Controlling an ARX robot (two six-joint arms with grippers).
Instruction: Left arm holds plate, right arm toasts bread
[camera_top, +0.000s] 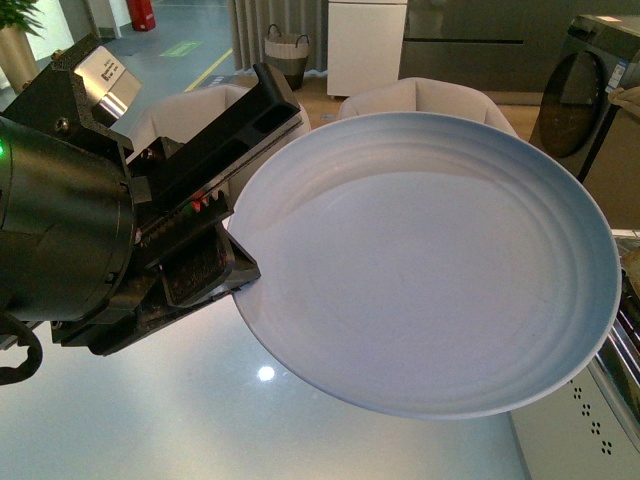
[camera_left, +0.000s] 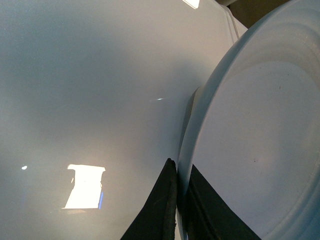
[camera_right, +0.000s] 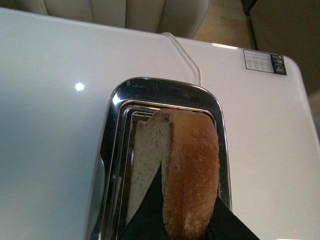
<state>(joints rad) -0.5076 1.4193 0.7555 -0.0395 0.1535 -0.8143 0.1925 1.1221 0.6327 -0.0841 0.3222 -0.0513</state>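
My left gripper is shut on the rim of the pale blue-grey plate and holds it tilted above the white table; the plate's face is bare. In the left wrist view the two black fingers pinch the plate's rim edge-on. My right gripper is shut on the bread, a brown-crusted slice held on edge, lowered into the slot of a chrome toaster. The right arm is out of the front view.
The glossy white table carries the toaster, whose white cord runs toward the far edge. Pale chairs stand behind the table. A perforated metal piece sits at the right edge.
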